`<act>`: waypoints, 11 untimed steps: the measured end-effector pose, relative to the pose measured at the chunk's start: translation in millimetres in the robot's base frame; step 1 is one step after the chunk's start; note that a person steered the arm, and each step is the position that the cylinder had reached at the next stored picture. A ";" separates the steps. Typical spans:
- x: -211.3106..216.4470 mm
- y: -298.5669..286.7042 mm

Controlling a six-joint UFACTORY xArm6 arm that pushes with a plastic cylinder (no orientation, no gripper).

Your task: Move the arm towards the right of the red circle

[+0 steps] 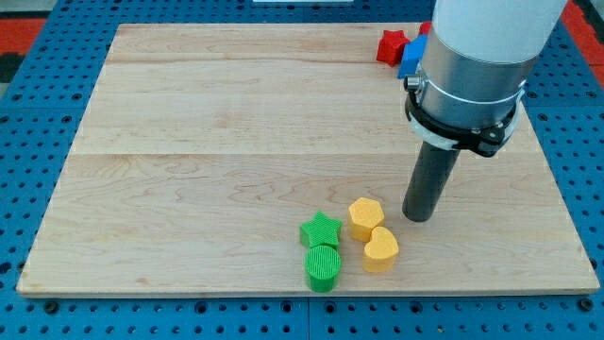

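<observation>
My tip (418,218) rests on the wooden board (217,142) at the view's lower right, just right of the yellow hexagon (365,217) and apart from it. A red star (390,45) and a blue block (411,59) sit at the view's top right, far above the tip. A sliver of another red block (426,28) shows beside the arm's body (477,57). Most of it is hidden, so its shape cannot be made out.
A yellow heart (381,248) lies just below the hexagon. A green star (321,229) and a green circle (323,267) sit to their left near the board's bottom edge. A blue perforated table (28,113) surrounds the board.
</observation>
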State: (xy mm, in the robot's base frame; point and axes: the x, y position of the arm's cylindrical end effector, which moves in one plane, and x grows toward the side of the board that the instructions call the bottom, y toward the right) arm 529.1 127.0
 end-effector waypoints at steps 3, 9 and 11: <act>-66.3 59.4; -298.8 194.9; -298.8 131.2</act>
